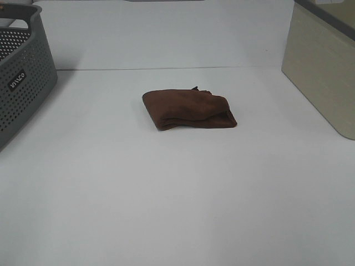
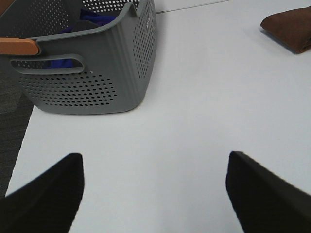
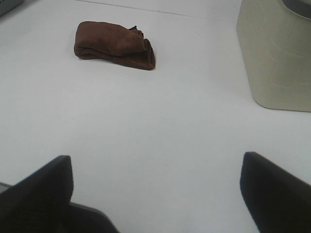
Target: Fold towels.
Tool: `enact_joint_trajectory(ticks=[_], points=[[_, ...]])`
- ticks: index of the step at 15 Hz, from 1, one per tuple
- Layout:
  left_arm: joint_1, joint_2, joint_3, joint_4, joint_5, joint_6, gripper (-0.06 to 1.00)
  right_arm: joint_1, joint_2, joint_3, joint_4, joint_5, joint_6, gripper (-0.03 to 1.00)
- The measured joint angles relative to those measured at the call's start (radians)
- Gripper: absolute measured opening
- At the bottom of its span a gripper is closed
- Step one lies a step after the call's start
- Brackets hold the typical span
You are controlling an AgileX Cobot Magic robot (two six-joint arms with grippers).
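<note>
Lying: towel (image 1: 188, 110) is sitting folded, well apart from grey basket (image 1: 22, 72).
Handling: appearing soft, light, limp; taking its edges seems best.
Tools: left gripper (image 2: 154, 187) and right gripper (image 3: 156, 187) are gaping, holding nothing.

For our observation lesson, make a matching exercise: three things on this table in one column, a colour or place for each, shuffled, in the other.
Things
1. towel
2. perforated basket
3. beige bin

Descriptions
A. grey, at the table's left edge
B. reddish-brown, folded, mid-table
C. pale, at the right edge

Pairs: 1-B, 2-A, 3-C
</note>
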Motion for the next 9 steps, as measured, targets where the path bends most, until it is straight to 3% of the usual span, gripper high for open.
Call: enact_joint_trajectory(ticks=[9], points=[[0.0,0.0,0.0,0.0,0.0,0.001,0.76,0.0,0.0,0.0,0.0,0.0,0.0,0.88]])
